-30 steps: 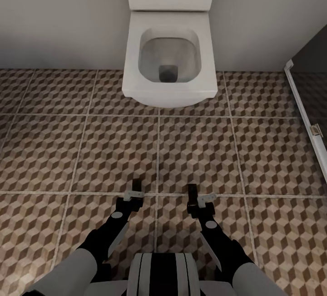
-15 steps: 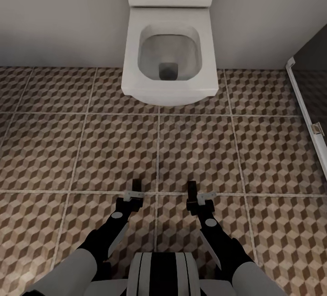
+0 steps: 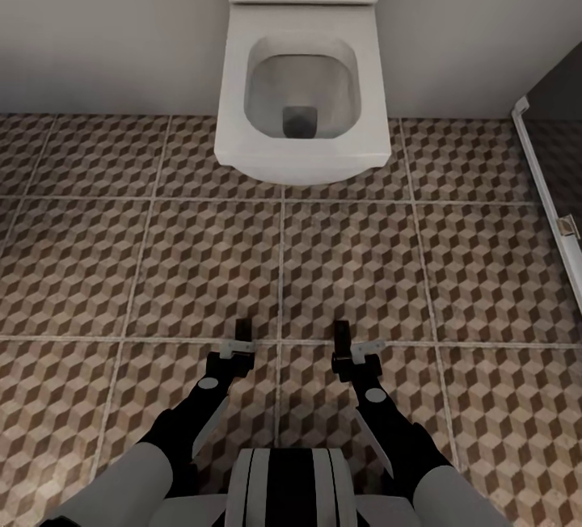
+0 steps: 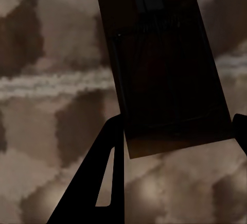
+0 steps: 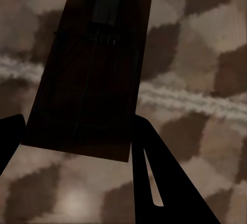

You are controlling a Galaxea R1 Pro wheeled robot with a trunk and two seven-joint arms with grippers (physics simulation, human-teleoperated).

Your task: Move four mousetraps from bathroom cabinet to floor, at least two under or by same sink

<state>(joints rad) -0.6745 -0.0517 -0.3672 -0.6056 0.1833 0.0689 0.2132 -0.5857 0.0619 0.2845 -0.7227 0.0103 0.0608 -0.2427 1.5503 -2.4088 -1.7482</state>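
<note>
Both arms reach forward low over the bathroom floor [image 3: 202,268], tiled in a brown and beige cube pattern. My left gripper [image 3: 241,339] is shut on a mousetrap [image 4: 164,64], a flat wooden board with a black wire spring that looks dark in the left wrist view between the black fingers [image 4: 103,183]. My right gripper [image 3: 343,343] is shut on a second mousetrap [image 5: 92,69], gripped at its near end by the fingers [image 5: 152,177]. Both traps hang above a pale grout line. The cabinet and the bathroom sink are out of view.
A white boxy toilet [image 3: 301,82] stands against the grey wall straight ahead, lid up. A white-framed glass panel [image 3: 550,187] with a metal hinge runs along the right side. Open tiles lie between my grippers and the toilet.
The whole picture has slid slightly: the toilet sits a little higher in the head view, so the camera moved. Both grippers keep their pose and their hold.
</note>
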